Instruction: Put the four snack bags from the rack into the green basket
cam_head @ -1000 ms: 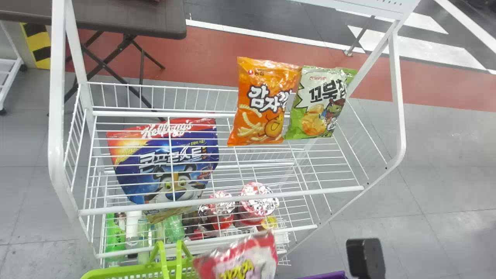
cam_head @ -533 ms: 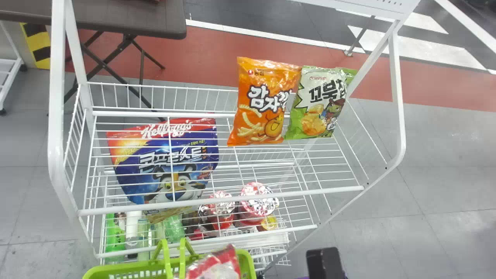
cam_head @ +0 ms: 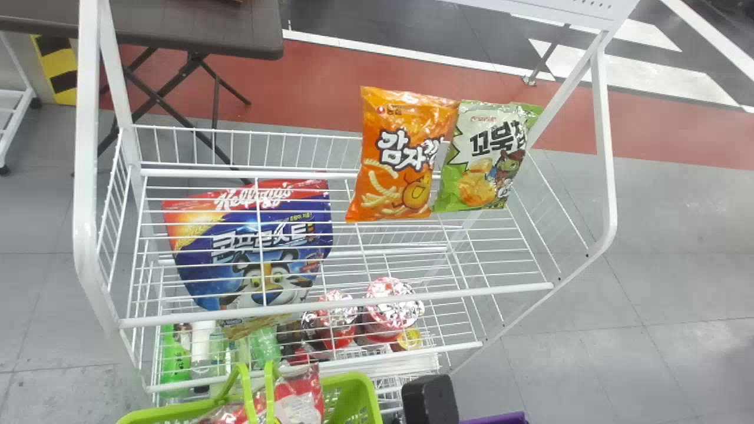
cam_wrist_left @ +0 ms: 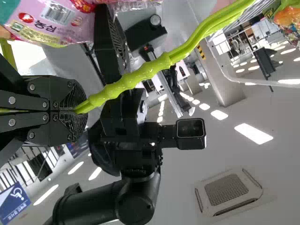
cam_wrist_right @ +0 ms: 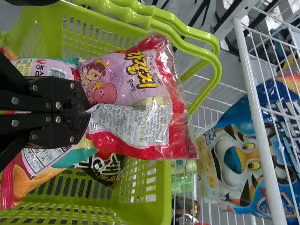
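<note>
"One pink-and-red bag [cam_wrist_right: 131, 89] comes first, nearest us. What holds it?"

"Right gripper [cam_wrist_right: 89, 112], its flat black fingers closed on a fold of wrapper. The bag is over the green basket [cam_wrist_right: 164, 192]."

"How would it handle?"

"Light and soft, I'd judge, puffed with air, in slick film that may slide. The loose fold or crimped edge is the place to pinch; squeezing the plump middle could crush the snacks. Lowering it inside the walls before letting go seems the next move."

"And the basket?"

"Left gripper [cam_wrist_left: 78, 111] has its fingers narrowed around the green handles [cam_wrist_left: 126, 85], which look stiff. More bags lie inside, among them a pink-and-teal bag [cam_wrist_right: 51, 68] and a dark bag [cam_wrist_right: 107, 171]. I can't tell how many in all."

"Farther off?"

"White wire rack [cam_head: 353, 304]. A blue cereal bag [cam_wrist_right: 234, 157] sits behind its wires. Toward the far rail, an orange bag [cam_head: 386, 176] overlaps a green-and-white bag [cam_head: 477, 185]. Beyond, at upper left, is a brown table [cam_head: 177, 35]."
</note>
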Available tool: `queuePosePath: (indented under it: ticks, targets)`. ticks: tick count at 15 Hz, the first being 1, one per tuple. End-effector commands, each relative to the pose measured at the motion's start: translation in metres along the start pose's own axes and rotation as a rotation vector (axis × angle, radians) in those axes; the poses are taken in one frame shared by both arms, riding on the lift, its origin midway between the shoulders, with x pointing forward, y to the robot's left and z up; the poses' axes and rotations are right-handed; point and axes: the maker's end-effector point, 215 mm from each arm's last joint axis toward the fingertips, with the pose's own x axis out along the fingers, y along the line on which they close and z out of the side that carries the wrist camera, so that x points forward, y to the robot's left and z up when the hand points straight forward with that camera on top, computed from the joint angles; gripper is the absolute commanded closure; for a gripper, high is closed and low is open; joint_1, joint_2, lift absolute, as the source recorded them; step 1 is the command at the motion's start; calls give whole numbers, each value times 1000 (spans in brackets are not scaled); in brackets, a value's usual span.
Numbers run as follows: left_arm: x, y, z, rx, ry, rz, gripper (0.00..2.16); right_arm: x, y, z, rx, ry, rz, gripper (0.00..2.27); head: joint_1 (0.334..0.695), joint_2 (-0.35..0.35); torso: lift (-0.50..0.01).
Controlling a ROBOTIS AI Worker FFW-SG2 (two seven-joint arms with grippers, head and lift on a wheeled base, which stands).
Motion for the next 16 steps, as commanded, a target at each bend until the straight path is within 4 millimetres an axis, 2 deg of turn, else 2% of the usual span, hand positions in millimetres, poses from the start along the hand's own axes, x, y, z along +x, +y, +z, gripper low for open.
queuePosePath:
  ticks: [1, 2, 3, 7, 9, 10, 11, 13, 14, 15, 16]
  targets:
    - [2, -1, -1, 0, 4, -7, 2132, 2, 4, -7, -8, 18, 20, 1153, 695, -350, -6]
    - [2, -1, -1, 0, 4, -7, 2132, 0, 0, -7, -10, 19, 14, 373, 695, -350, -6]
    - [1, -1, -1, -1, 3, -6, 2132, -6, -8, -5, -8, 12, -2, 6, 695, -350, -6]
    - [-1, -1, -2, -2, 3, -4, 2132, -25, -38, 5, 17, -23, -52, 49, 695, -350, -6]
    - [-1, -1, -3, -4, 0, -4, 2132, -35, -53, 22, 39, -81, -79, 56, 695, -350, -6]
    - [0, -1, -2, -2, 1, -5, 2132, -41, -61, 41, 27, -144, -95, 60, 695, -350, -6]
    - [1, -1, -3, -2, 2, -6, 2132, -49, -71, 70, -5, -235, -134, 63, 695, -350, -6]
    - [3, -2, -4, -3, 6, -11, 2132, -69, -96, 143, -93, -461, -237, 63, 695, -350, -6]
    - [4, -3, -5, -5, 7, -12, 2132, -81, -109, 186, -149, -599, -289, 63, 695, -350, -6]
    - [5, -2, -6, -4, 17, -9, 2132, -93, -115, 222, -178, -713, -323, 80, 695, -350, -6]
    - [6, 0, -8, -4, 24, -4, 2132, -101, -120, 249, -188, -795, -351, 90, 695, -350, -6]
